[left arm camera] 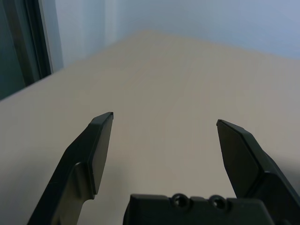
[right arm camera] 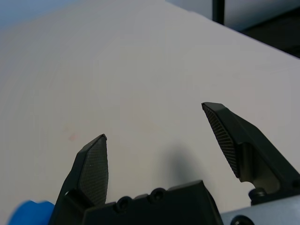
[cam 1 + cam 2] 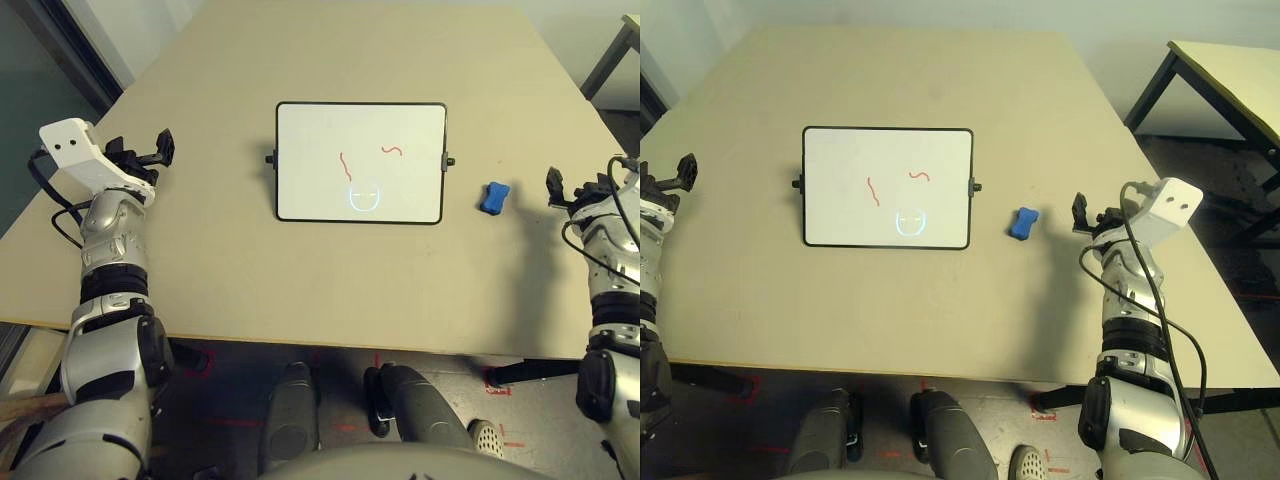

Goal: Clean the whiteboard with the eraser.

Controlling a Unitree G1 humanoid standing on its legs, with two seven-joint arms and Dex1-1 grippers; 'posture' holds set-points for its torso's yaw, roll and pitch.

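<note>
Our right tool [image 3: 1080,212] is spread wide and holds nothing; it hangs just above the tan worktop [image 3: 200,260], near the small bright blue eraser block [image 3: 1023,223], with a bare strip between them. Our left tool [image 3: 160,147] is let go too, wide and with nothing in it, well off to the left of the flat white board with the thin black frame [image 3: 360,162].

The step now, we think, is picking up the eraser; we should bring the right tool across to it, drop the two black fingers [image 2: 93,168] on either side of the pinched middle, and squeeze only when both pads sit flat on its sides, so it does not pop out.

The board lies in the middle of the worktop, with the eraser just to its right; it has two small red squiggles [image 3: 345,165] and a pale drawn face [image 3: 364,197] to wipe.

Nothing lies between the right tool and the eraser; a small black knob [image 3: 449,161] sticks out of the board's side near the eraser, so we should lift over it.
</note>
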